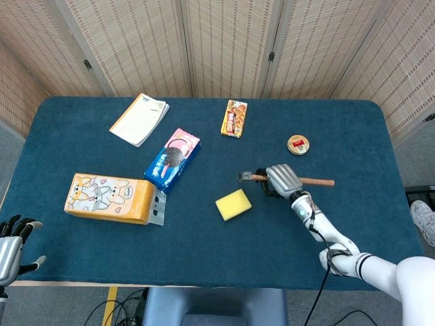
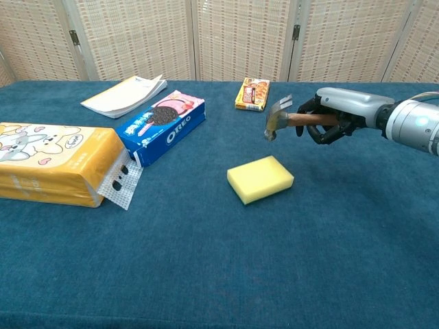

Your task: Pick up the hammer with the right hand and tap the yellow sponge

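Hammer in the right hand's grip above yellow sponge, cookie box well left.

The right hand grips the hammer by its handle and holds it up in the air above the blue table. The left hand hangs by the table's near corner, its fingers apart.

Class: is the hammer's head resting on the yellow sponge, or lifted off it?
Lifted off. In the chest view the hammer hangs above the yellow sponge with table showing between; the right hand holds its handle.
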`<state>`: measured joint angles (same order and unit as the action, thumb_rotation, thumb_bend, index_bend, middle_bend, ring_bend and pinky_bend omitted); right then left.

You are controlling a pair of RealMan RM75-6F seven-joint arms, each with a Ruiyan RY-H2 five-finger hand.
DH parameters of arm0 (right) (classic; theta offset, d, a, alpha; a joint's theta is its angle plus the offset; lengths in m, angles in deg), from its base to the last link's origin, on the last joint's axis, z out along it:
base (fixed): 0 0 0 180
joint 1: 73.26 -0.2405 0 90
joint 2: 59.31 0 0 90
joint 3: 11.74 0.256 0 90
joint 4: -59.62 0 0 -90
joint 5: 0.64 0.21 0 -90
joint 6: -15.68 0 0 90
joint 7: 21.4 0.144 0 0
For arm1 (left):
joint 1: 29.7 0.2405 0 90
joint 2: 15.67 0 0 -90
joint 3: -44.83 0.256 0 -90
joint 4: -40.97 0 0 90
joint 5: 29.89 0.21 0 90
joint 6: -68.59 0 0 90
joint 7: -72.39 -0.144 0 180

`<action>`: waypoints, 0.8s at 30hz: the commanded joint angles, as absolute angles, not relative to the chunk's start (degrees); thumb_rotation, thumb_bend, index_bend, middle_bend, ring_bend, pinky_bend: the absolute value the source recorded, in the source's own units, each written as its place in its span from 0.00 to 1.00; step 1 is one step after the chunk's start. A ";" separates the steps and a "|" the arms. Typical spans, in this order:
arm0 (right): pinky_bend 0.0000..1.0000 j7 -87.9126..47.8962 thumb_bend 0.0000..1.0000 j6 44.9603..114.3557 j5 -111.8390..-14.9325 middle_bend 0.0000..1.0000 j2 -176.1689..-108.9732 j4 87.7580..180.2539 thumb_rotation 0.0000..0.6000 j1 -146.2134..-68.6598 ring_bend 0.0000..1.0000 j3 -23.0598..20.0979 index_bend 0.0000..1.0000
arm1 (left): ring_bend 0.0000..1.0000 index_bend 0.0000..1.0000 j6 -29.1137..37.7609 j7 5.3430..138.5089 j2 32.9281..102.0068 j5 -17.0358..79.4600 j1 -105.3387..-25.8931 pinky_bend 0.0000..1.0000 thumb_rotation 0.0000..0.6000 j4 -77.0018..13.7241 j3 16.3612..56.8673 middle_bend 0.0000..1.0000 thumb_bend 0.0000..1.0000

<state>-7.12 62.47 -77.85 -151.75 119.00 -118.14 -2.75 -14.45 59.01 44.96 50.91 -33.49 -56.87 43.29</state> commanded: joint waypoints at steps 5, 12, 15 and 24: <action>0.49 -4.46 0.46 58.65 -74.79 0.45 -157.68 109.44 1.00 -119.89 0.39 -0.83 0.41 | 0.14 0.33 -14.34 58.72 44.89 50.82 -33.49 0.20 1.00 -57.01 43.40 0.28 0.18; 0.25 -3.06 0.18 59.08 -75.10 0.10 -159.87 105.57 1.00 -120.44 0.12 -0.22 0.04 | 0.14 0.33 -14.35 59.07 44.43 50.62 -33.25 0.20 1.00 -57.48 43.57 0.28 0.18; 0.22 -2.71 0.16 60.76 -75.71 0.05 -158.75 106.34 1.00 -119.51 0.09 -0.39 0.00 | 0.14 0.33 -14.25 59.32 44.44 50.47 -33.25 0.20 1.00 -57.32 43.54 0.28 0.18; 0.21 -5.06 0.28 71.52 -77.33 0.21 -147.26 119.56 1.00 -111.85 0.13 -1.43 0.02 | 0.14 0.32 -14.27 60.76 45.56 50.46 -33.80 0.20 1.00 -56.55 42.73 0.28 0.18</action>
